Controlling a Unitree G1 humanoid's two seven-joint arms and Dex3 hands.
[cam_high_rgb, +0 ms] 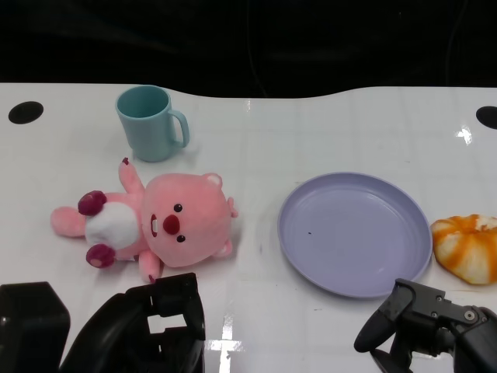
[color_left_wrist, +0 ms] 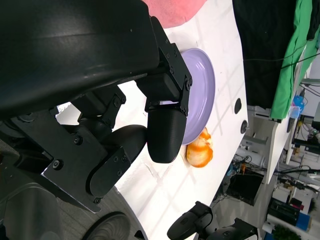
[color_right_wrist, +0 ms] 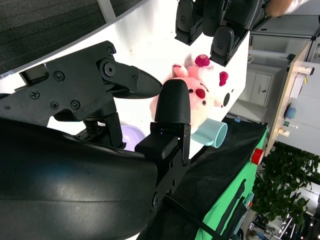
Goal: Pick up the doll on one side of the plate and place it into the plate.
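Observation:
A pink plush doll (cam_high_rgb: 159, 224) with a white belly lies on its back on the white table, left of the lilac plate (cam_high_rgb: 355, 233). The plate has nothing in it. My left hand (cam_high_rgb: 144, 326) hovers at the near edge just in front of the doll, fingers closed, holding nothing. My right hand (cam_high_rgb: 427, 326) sits at the near right, in front of the plate's rim, also holding nothing. The right wrist view shows the doll (color_right_wrist: 200, 97) beyond my fingers (color_right_wrist: 172, 107). A sliver of the doll (color_left_wrist: 175, 11) and the plate (color_left_wrist: 200, 90) appear in the left wrist view.
A teal mug (cam_high_rgb: 149, 122) stands behind the doll at the back left. An orange-and-white bun-like item (cam_high_rgb: 470, 245) lies right of the plate, close to its rim. Black holes (cam_high_rgb: 26, 112) mark the table's far corners.

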